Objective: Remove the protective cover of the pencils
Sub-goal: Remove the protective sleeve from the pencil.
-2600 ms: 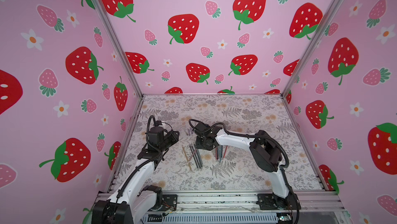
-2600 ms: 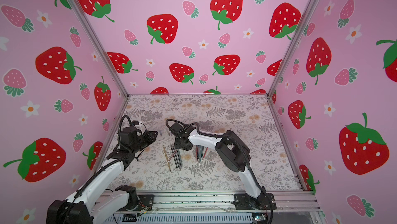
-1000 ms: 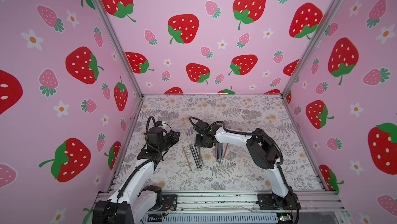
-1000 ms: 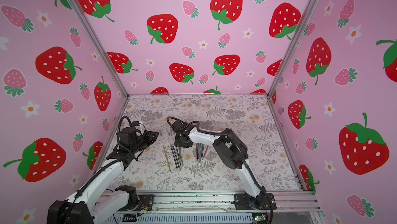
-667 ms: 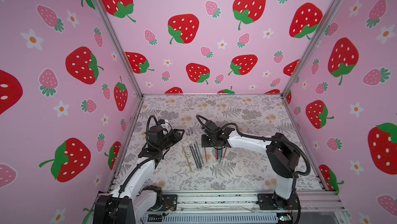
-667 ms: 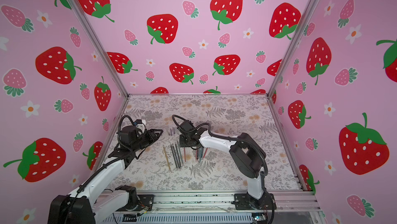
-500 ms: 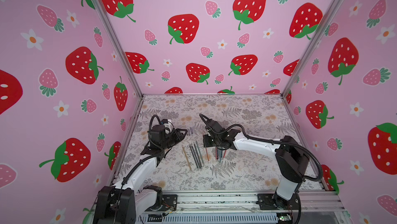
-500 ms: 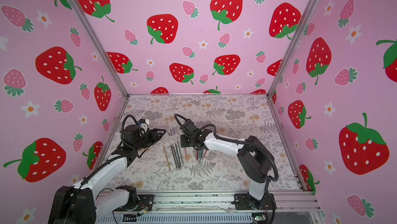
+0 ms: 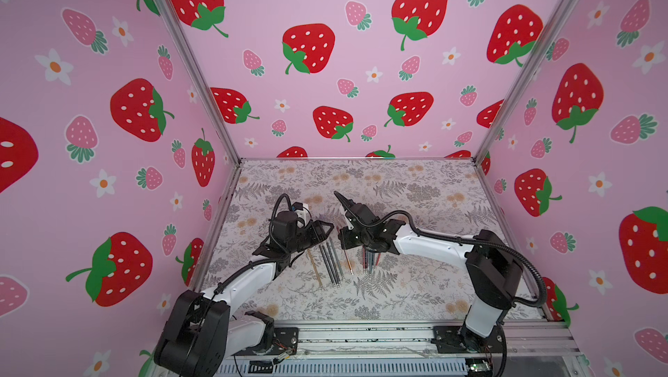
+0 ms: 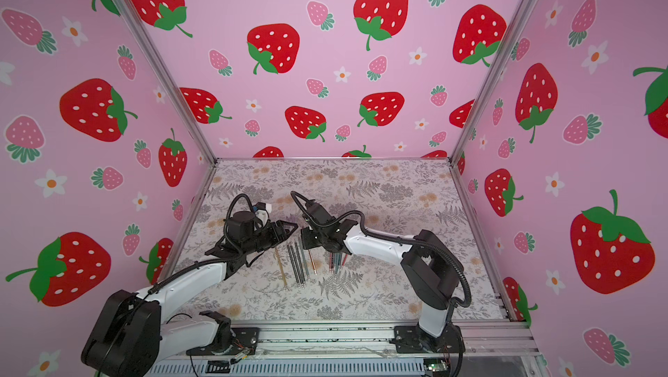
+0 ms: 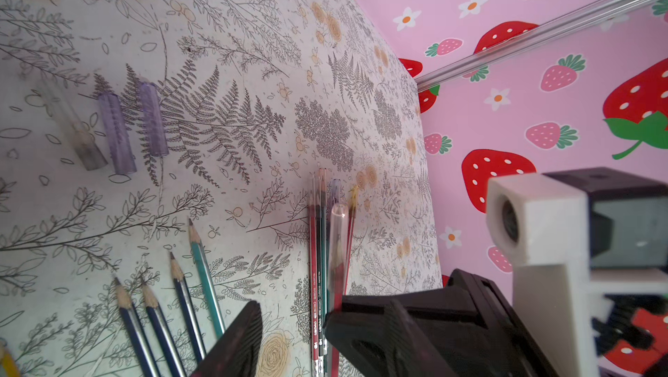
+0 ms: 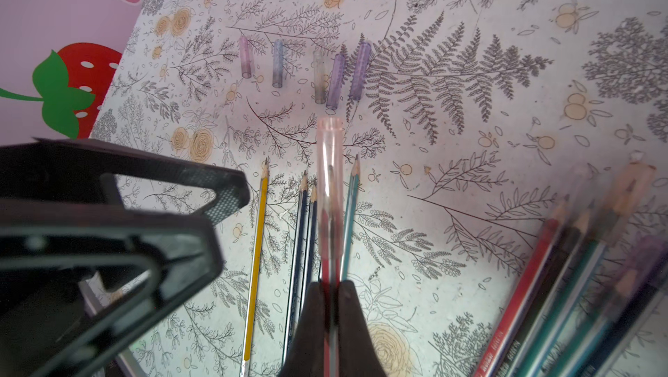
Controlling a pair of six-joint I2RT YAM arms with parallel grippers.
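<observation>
Mid-task above the flowered table (image 12: pixel 470 49): the right gripper (image 12: pixel 330 286), jaws pressed together on the shaft of a red pencil (image 12: pixel 327 271), holds it clear of the surface with its clear pink cap (image 12: pixel 329 176) pointing away from the wrist, while the left gripper (image 10: pixel 290 228) hovers just beside that cap, jaws spread and nothing between them. The step in hand looks to be gripping the cap for the pull. It will likely go best if the left jaws line up square across the cap's middle, close on plastic only and not on the pencil behind it, then draw straight along the pencil's axis as the right arm holds firm; a sideways tug could snap the lead or twist the thin shaft out of the pinch. Below, five loose caps (image 12: pixel 334 82), pink, blue, clear and two purple, lie in a rough row just beyond the sharpened points of the bare pencils (image 12: pixel 303 219): one gold, three dark blue, one teal. Well apart from these lies a blurred heap of pencils (image 12: pixel 564 266), at least two of them wearing caps. No tray, box or cup appears in any view; caps and pencils all rest directly on the table
</observation>
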